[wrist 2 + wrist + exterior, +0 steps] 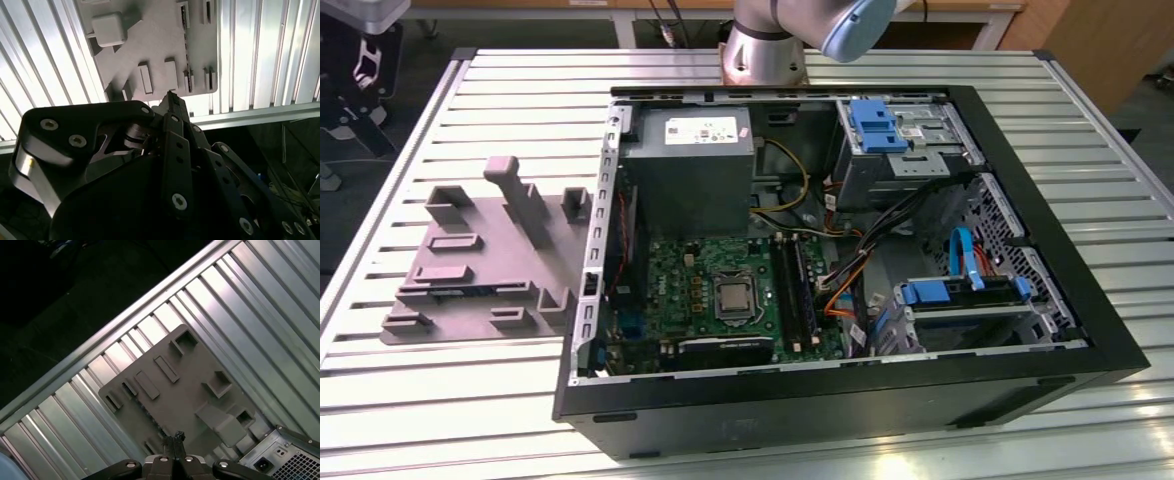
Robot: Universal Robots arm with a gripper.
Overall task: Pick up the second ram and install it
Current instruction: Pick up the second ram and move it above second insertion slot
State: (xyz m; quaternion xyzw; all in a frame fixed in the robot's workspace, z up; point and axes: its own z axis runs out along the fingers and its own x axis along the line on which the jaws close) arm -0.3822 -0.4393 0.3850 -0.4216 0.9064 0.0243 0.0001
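End effector (175,439) closed, hovering over grey moulded tray (190,396) beside computer case (854,392).

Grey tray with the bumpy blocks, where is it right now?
The grey tray lies on the slatted metal table, at the exterior view's left, just beside the open computer case.
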